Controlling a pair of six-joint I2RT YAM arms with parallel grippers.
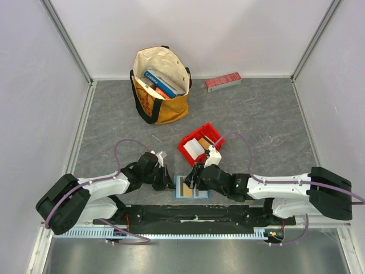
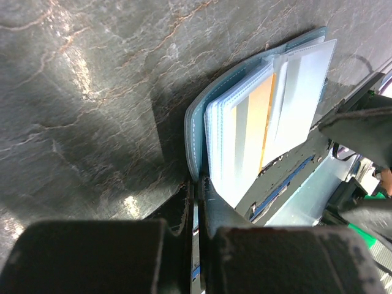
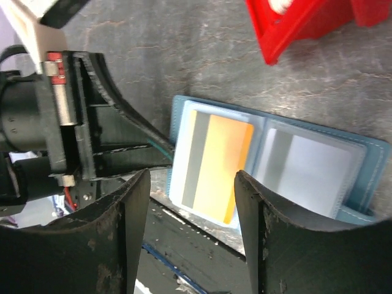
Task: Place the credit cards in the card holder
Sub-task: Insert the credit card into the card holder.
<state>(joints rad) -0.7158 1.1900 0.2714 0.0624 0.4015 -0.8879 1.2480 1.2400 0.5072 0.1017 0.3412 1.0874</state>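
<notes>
- Right wrist view: right gripper (image 3: 191,184), spread open, hovers over the card holder (image 3: 300,162), with the tan card (image 3: 223,165) lengthwise straight ahead.
- Left gripper (image 2: 197,190) clamps the card holder's left edge.

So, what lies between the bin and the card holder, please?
Nothing but bare table between bin and holder, as the right wrist view shows.
</notes>
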